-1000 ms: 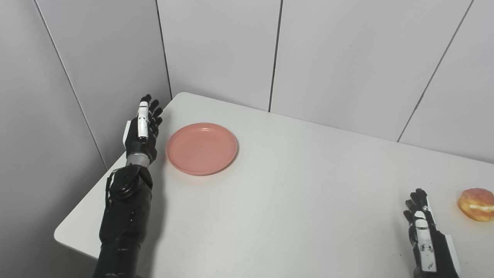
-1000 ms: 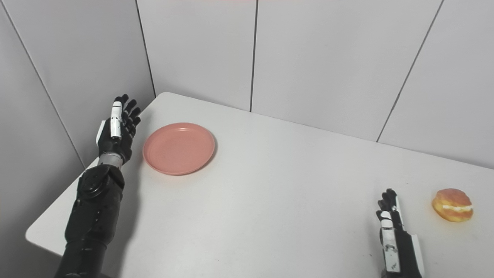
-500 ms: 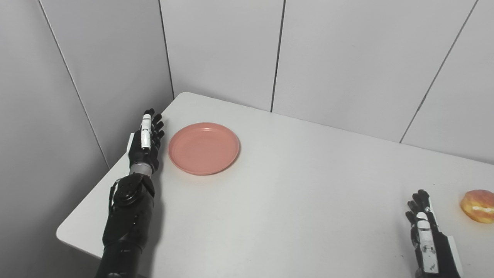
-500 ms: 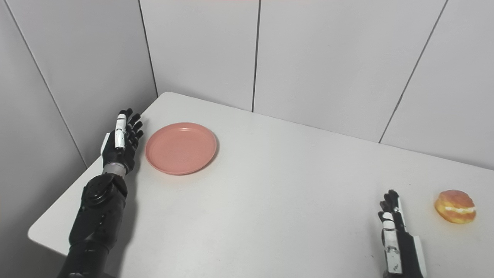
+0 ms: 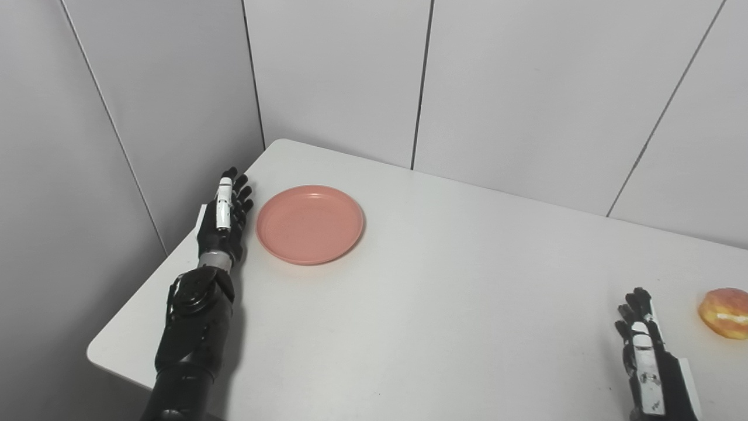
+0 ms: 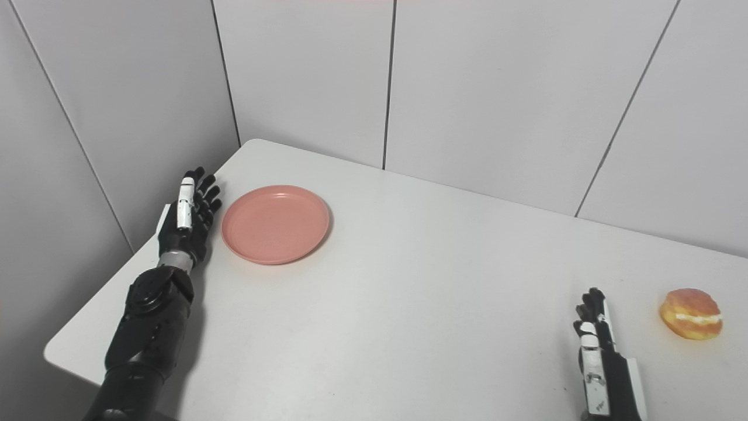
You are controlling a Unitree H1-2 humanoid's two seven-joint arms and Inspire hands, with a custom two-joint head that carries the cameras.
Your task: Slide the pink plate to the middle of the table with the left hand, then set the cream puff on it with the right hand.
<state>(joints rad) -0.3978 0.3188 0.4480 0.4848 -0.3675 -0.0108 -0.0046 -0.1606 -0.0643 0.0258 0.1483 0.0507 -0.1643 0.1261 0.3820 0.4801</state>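
Fingers (image 5: 234, 190) of black left hand (image 5: 222, 219) stretched out and apart, holding nothing, edge-on just beside left rim of round pink plastic plate (image 5: 310, 224); contact not clear. Probably set there to push plate sideways toward middle of white worktop (image 5: 444, 304). Black right hand (image 6: 599, 362) resting low near front edge, fingers extended, empty, apparently waiting. Golden cream puff (image 6: 691, 313) near it on far right, well apart from plate. Nothing between plate and middle.

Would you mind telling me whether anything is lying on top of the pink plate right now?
Nothing lies on the pink plate; its whole inner surface shows bare. The cream puff sits far off on the table. Whatever is beneath the plate is hidden.
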